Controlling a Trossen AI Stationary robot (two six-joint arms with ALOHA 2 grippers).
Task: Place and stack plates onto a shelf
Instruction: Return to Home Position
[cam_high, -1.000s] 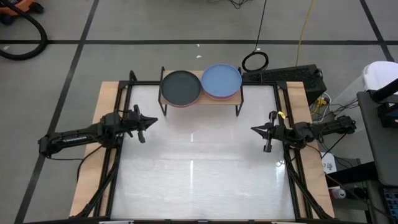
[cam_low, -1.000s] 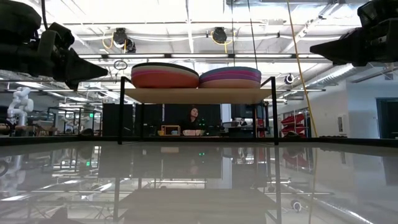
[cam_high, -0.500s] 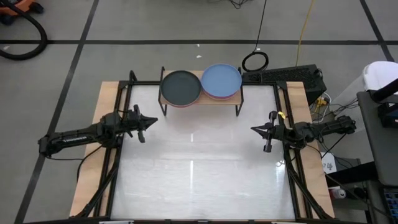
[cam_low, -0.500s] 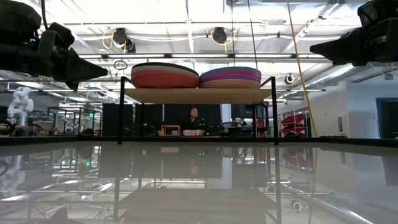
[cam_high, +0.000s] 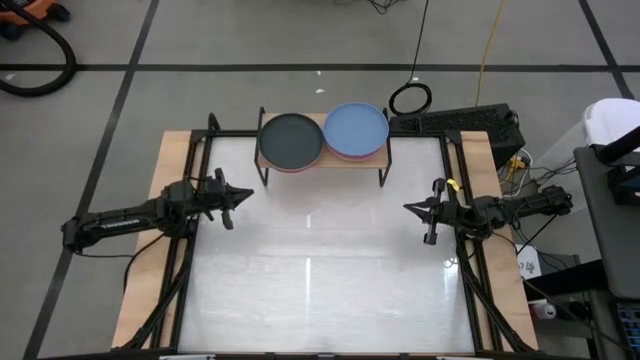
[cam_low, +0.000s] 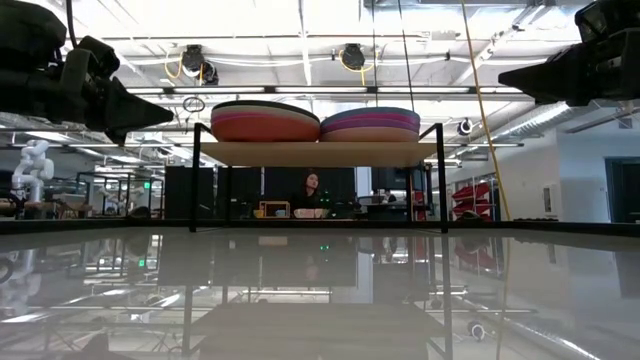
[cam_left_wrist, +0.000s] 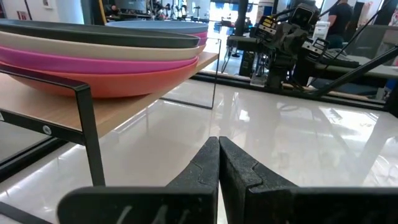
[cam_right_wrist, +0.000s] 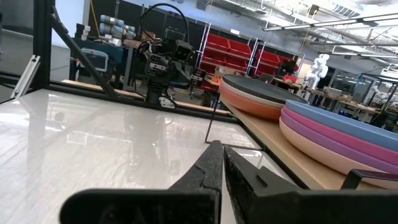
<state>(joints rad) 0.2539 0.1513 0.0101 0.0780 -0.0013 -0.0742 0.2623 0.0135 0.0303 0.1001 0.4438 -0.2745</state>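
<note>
From above, the shelf (cam_high: 388, 153) stands at the far edge of the surface (cam_high: 320, 280), with the black plate (cam_high: 291, 138) and the blue plate (cam_high: 356, 129) side by side on it, their rims reaching past the board. The left gripper (cam_high: 243, 195) hovers near the surface's left edge and the right gripper (cam_high: 410, 208) near its right edge. Both are close to the shelf, with a wide open stretch of surface between them. In the level view, the left stack (cam_low: 262, 128) and the right stack (cam_low: 370, 128) sit flat on the board and fill it almost from leg to leg. The space under the board is open, and a person (cam_low: 311, 190) shows far behind through it. Both arms hang high at the outer edges. In the left wrist view the fingers (cam_left_wrist: 202, 165) are pressed together and hold nothing. Near them the black plate lies over a beige plate (cam_left_wrist: 124, 53), a magenta plate (cam_left_wrist: 124, 64) and a red plate (cam_left_wrist: 124, 84). In the right wrist view the fingers (cam_right_wrist: 208, 165) are likewise closed and empty, and the blue plate tops a purple plate (cam_right_wrist: 311, 122) and a light pink plate (cam_right_wrist: 323, 155).
</note>
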